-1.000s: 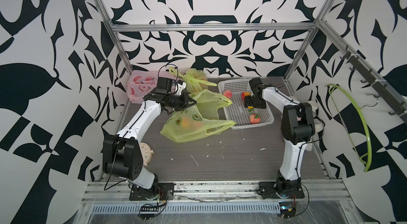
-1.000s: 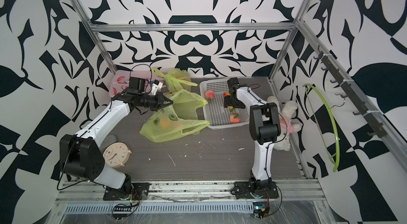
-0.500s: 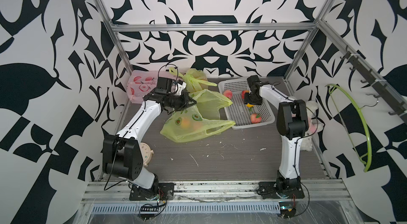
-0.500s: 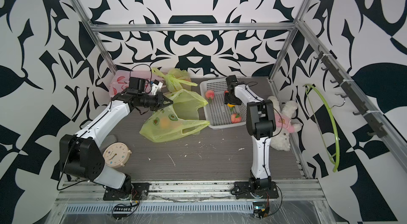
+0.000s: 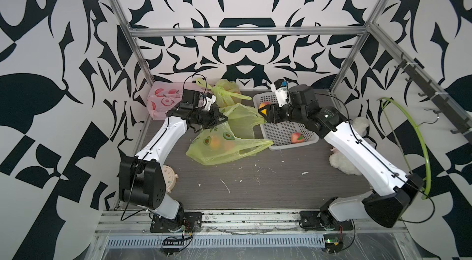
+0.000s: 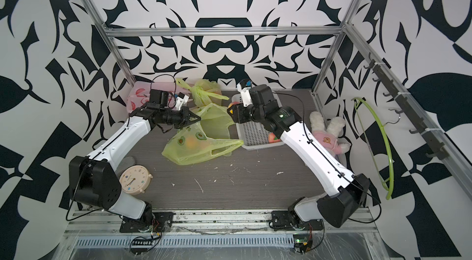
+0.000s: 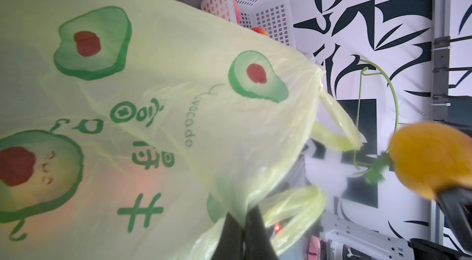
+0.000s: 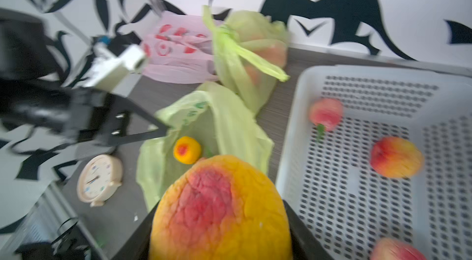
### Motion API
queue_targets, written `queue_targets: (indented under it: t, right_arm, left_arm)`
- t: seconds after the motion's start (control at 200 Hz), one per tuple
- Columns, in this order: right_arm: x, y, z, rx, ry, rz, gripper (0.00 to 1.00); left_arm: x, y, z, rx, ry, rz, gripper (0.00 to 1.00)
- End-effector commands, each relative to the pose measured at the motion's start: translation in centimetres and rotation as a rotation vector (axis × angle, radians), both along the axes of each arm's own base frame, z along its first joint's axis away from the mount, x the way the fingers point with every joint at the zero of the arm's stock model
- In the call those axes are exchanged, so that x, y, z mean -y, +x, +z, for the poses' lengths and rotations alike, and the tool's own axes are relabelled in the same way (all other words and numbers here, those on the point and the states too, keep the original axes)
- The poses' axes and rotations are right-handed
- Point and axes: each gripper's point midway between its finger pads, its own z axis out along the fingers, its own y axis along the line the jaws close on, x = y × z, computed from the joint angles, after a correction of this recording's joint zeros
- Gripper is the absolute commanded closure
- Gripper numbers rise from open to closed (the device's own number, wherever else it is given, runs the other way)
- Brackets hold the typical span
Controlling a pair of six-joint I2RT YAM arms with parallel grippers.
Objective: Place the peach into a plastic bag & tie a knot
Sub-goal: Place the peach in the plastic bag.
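Your right gripper stands part-way open, clamped on one peach. It is at upper centre in both top views, between the white basket and the open green plastic bag. Your left gripper is fully closed, pinching that bag's rim just left of centre.

Count:
- Three loose peaches lie in the basket in the right wrist view.
- Two bagged peaches show inside the open bag.
- There are two green bags, one a tied bag, and one pink bag at upper left.
- There is one clock and one plush toy.
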Motion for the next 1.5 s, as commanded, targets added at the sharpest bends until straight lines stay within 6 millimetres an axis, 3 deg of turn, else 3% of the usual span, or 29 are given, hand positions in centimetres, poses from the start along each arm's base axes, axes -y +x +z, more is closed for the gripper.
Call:
queue_targets:
  t: [0.0,0.16,0.245,0.275,0.365,0.465,0.605,0.775,0.92,1.065,1.145,1.24,1.395,1.495]
  right_arm:
    - [-1.9,-0.1,-3.8,-0.105,-0.078,0.056,0.59]
    - [-3.3,1.0,-7.7,-0.216,-0.120,0.049,0.59]
    - [-4.3,1.7,-9.1,-0.262,-0.138,0.059,0.54]
    - [-5.0,1.7,-9.5,-0.272,-0.146,0.074,0.47]
    - [-6.6,1.4,-9.3,-0.266,-0.139,0.117,0.30]
    - [-7.1,1.0,-7.7,-0.242,-0.111,0.129,0.25]
    - [-5.1,-0.3,-4.8,-0.203,-0.086,0.083,0.24]
    - [-0.1,-3.1,-3.1,-0.172,-0.077,-0.061,0.21]
    - [1.4,-4.7,-3.9,-0.184,-0.051,-0.084,0.28]
    - [-0.6,-4.1,-4.4,-0.224,-0.021,-0.042,0.33]
    - [-0.9,-3.8,-4.6,-0.221,-0.003,-0.047,0.32]
    - [0.5,-3.6,-5.4,-0.218,-0.025,-0.104,0.27]
    - [3.7,-4.7,-7.5,-0.262,-0.021,-0.206,0.22]
    - [4.7,-5.7,-8.6,-0.307,0.041,-0.238,0.19]
  left_arm:
    - [0.1,-0.4,0.7,0.016,-0.020,-0.010,1.00]
    - [0.1,-0.6,0.8,0.015,-0.028,-0.010,1.00]
    - [0.1,-0.6,0.8,0.015,-0.031,-0.008,1.00]
    - [0.1,-0.6,0.8,0.013,-0.032,-0.009,1.00]
    - [0.1,-0.6,0.7,0.012,-0.031,-0.008,1.00]
    - [0.0,-0.6,0.7,0.013,-0.028,-0.007,1.00]
    - [0.0,-0.5,0.6,0.016,-0.024,-0.005,1.00]
    - [0.0,-0.3,0.3,0.015,-0.022,-0.003,1.00]
    - [0.0,-0.3,0.2,0.015,-0.021,-0.006,1.00]
    - [0.1,-0.3,0.4,0.014,-0.025,-0.005,1.00]
    - [0.1,-0.4,0.7,0.020,-0.030,-0.004,1.00]
    - [0.1,-0.4,0.5,0.016,-0.028,-0.004,1.00]
    - [0.0,-0.5,-0.5,0.002,-0.020,-0.003,1.00]
    - [0.0,-0.6,-0.8,0.000,-0.021,-0.001,1.00]
